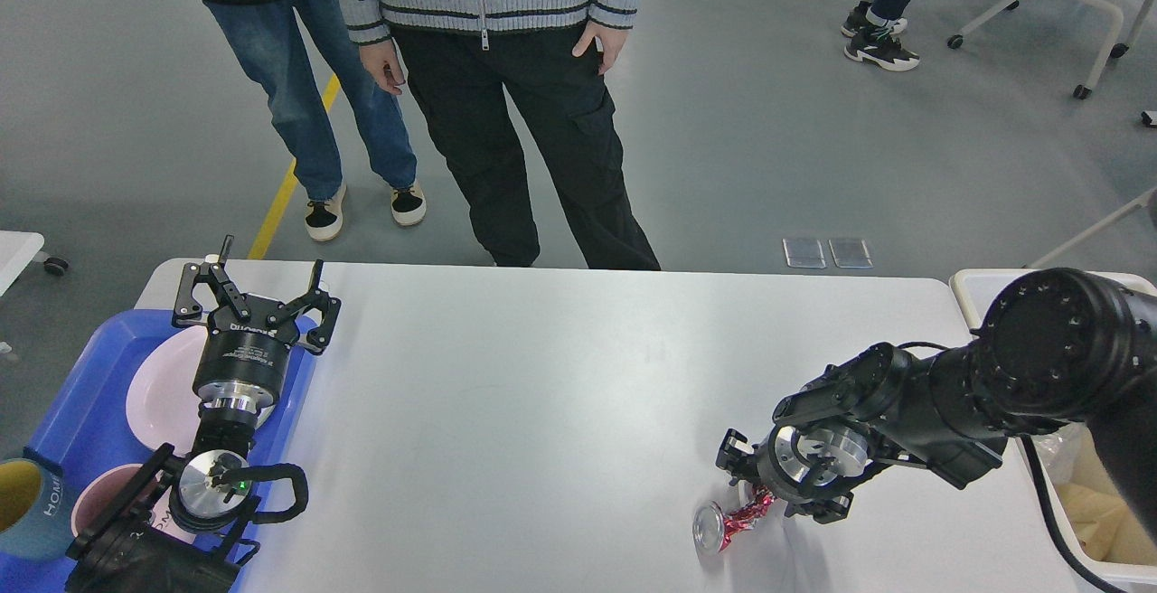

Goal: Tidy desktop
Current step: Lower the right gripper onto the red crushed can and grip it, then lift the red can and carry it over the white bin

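Head view says you're nearly done: only a crushed red can is left on the white tabletop, with your right gripper touching it (grip unclear) and your left gripper spread far from it.
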`<move>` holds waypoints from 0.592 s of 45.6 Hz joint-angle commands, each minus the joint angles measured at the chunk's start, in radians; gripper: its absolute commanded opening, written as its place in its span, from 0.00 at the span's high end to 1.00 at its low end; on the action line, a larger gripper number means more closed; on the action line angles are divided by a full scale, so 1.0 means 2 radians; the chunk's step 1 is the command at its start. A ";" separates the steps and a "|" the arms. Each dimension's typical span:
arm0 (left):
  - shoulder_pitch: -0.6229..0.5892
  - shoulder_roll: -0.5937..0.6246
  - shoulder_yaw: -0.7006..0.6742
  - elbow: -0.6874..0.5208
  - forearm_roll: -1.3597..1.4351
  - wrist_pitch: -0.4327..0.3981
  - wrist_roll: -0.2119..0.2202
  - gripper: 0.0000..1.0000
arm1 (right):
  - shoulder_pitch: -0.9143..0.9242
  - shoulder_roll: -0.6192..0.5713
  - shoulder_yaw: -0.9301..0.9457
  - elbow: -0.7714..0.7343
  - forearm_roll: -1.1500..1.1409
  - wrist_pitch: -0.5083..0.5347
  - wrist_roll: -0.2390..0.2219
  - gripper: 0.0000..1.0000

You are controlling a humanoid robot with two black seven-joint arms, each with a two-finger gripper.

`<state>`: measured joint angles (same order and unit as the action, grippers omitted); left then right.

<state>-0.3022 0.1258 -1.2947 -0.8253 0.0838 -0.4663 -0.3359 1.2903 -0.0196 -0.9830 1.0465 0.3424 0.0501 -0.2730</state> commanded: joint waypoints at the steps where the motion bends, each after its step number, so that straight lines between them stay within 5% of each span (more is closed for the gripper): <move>1: 0.000 0.000 0.000 0.000 0.000 0.000 0.000 0.04 | 0.000 0.000 0.001 0.001 0.003 0.000 0.000 0.67; 9: 0.000 0.000 0.000 0.000 0.000 0.000 0.000 0.04 | 0.000 0.000 0.001 0.004 0.004 -0.001 0.000 1.00; 27: 0.000 0.000 0.000 0.000 0.000 0.000 0.000 0.04 | 0.023 -0.016 0.000 0.040 0.004 0.004 -0.002 1.00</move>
<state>-0.3022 0.1265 -1.2947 -0.8253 0.0835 -0.4663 -0.3359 1.3049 -0.0295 -0.9821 1.0817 0.3511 0.0533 -0.2755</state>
